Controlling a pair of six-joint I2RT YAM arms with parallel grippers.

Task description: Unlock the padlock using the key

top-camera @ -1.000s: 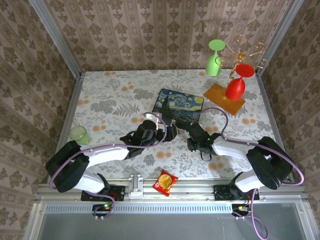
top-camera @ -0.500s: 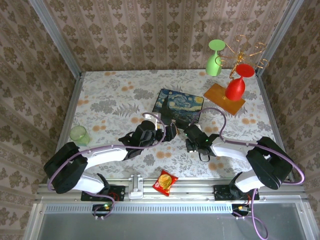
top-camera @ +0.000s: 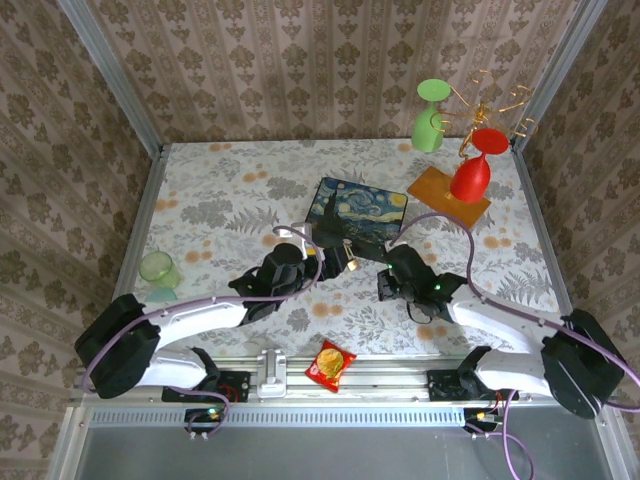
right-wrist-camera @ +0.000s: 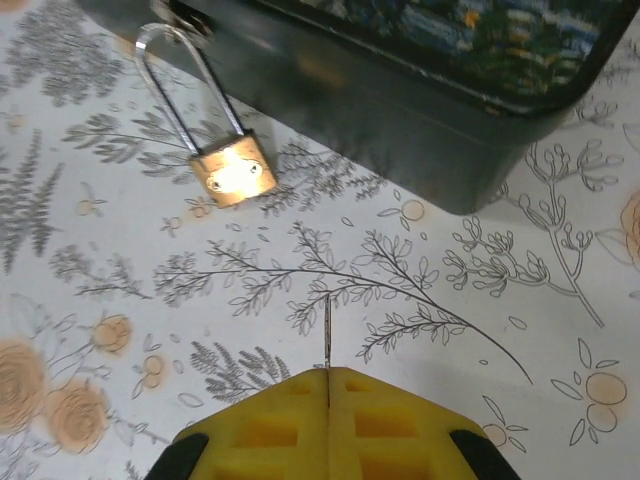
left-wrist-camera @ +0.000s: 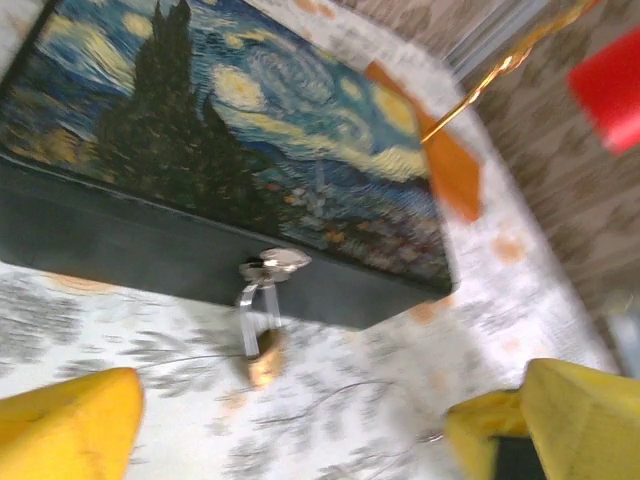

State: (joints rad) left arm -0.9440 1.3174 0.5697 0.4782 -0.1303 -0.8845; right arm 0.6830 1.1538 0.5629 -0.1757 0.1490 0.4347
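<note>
While both arms are sitting stretched forward over the floral desk [top-camera: 210,200], they're angling in toward each other. The left arm [top-camera: 200,310] is lying low from its base up to the right, and the right arm [top-camera: 500,320] is curving up to the left w/ its cable [top-camera: 440,222] looping above it. Both wrists are ending just in front of the painted box [top-camera: 357,207], which is sitting mid-desk w/ its dark front wall facing the arms.

The left hand [left-wrist-camera: 300,425] is hanging wide open, holding nothing. Its yellow fingers [left-wrist-camera: 65,430] are showing at the two bottom corners of the left wrist view, both cut off by the frame edge. The right hand [right-wrist-camera: 328,378] is pinching fully closed, pads pressed together. The key [right-wrist-camera: 327,335] is sticking out btwn them as a thin dark sliver, pointing toward the box.

The padlock [right-wrist-camera: 233,172] is hanging by its silver shackle [right-wrist-camera: 185,85] from the hasp on the box's front wall, brass body resting on the desk just in front of it. In the right wrist view it's sitting ahead and left of the key tip, apart, not touching. In the left wrist view it's lying ahead btwn the open fingers and coming out badly blurred, so the keyhole can't be made out. From above it's showing as just a small gold speck btwn the two hands.
</note>
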